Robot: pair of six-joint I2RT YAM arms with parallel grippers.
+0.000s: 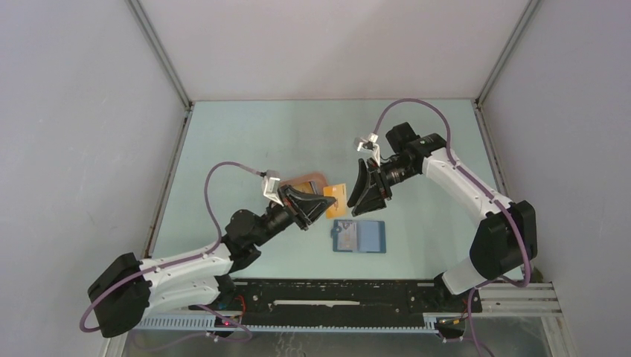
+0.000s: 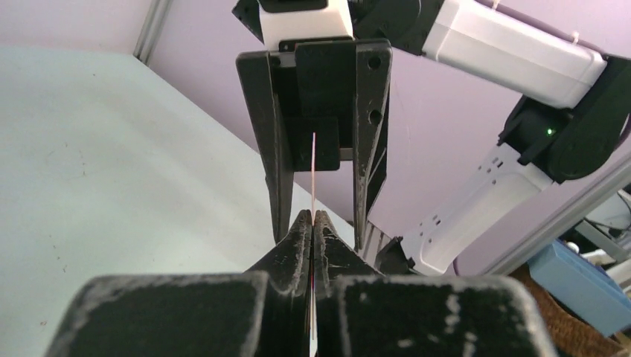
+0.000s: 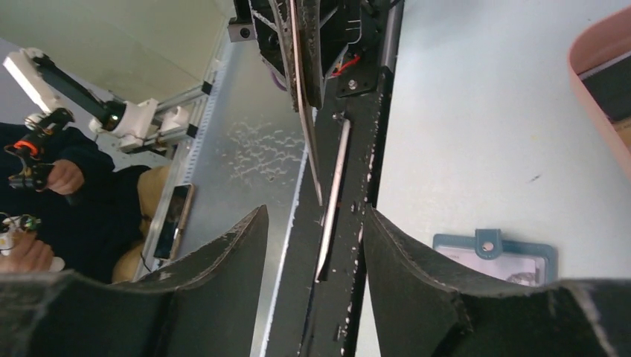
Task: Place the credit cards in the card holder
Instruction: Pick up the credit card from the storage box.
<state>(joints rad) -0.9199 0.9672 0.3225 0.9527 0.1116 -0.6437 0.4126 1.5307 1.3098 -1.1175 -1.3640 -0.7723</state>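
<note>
My left gripper (image 1: 314, 207) is shut on one end of the yellow-orange credit card (image 1: 335, 201) and holds it above the table. In the left wrist view (image 2: 312, 220) the card (image 2: 313, 175) shows edge-on as a thin line. My right gripper (image 1: 360, 195) is open, with its fingertips just short of the card's free end; its fingers (image 2: 277, 149) do not touch it. The right wrist view (image 3: 314, 216) shows the card (image 3: 332, 197) edge-on just beyond the spread fingers. The dark-blue card holder (image 1: 359, 236) lies open on the table below, and also shows in the right wrist view (image 3: 495, 256).
A salmon-pink tray (image 1: 313, 178) lies behind my left gripper, partly hidden; its rim (image 3: 595, 52) shows in the right wrist view with a dark card (image 3: 612, 85) in it. Grey walls enclose the table. A black rail (image 1: 350, 294) runs along the near edge.
</note>
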